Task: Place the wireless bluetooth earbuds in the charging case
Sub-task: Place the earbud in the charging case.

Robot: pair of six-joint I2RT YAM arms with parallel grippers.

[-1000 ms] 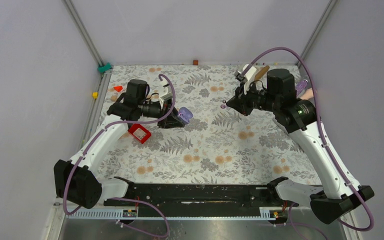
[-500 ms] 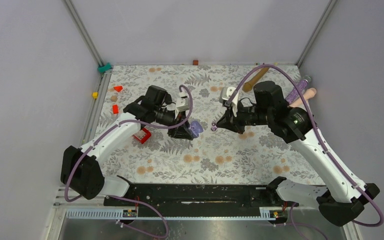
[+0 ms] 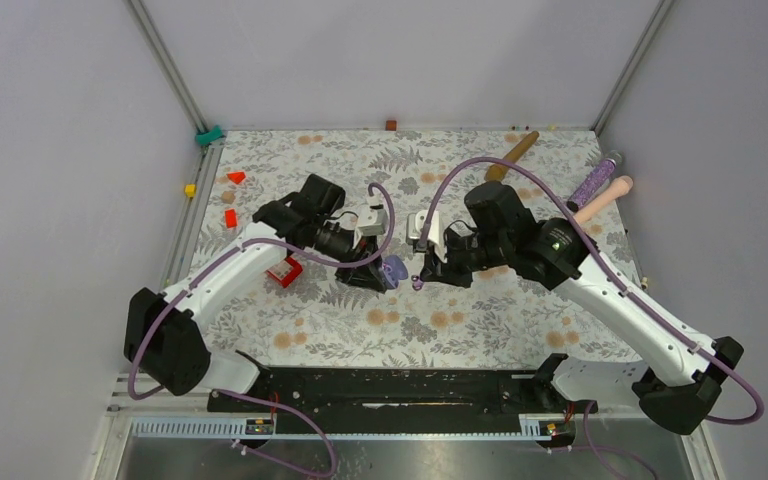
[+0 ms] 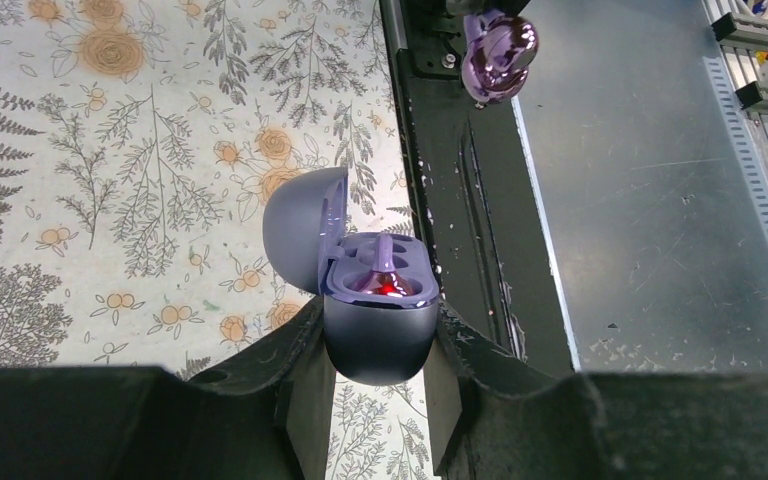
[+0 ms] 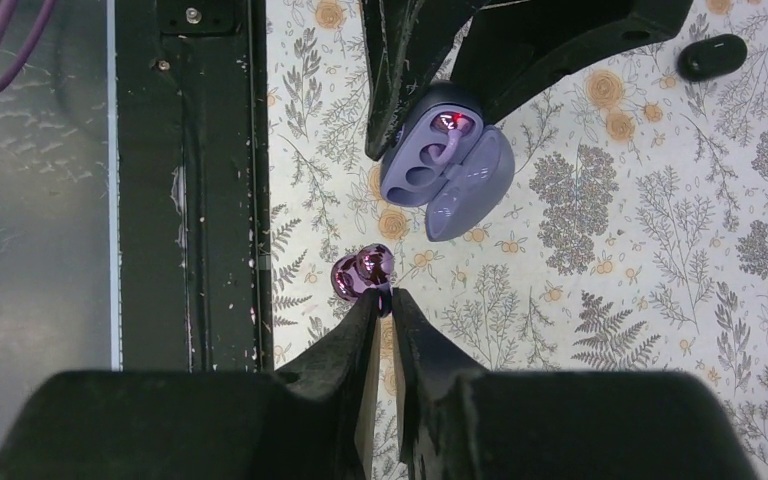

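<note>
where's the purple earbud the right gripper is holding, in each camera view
Top external: the purple earbud sits just below centre, at the tip of the right gripper.
Left wrist: at the top edge, right of centre.
Right wrist: left of centre, just above the fingertips.
Shared landmark: the open charging case, held by the left gripper.

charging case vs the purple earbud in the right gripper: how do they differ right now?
The charging case is matte grey-purple; the purple earbud is glossy, metallic. The case is far larger: the fingers of the left gripper spread wide round it, while those of the right gripper nearly meet, pinching the earbud at their tips. Shared: each is held in a gripper.
</note>
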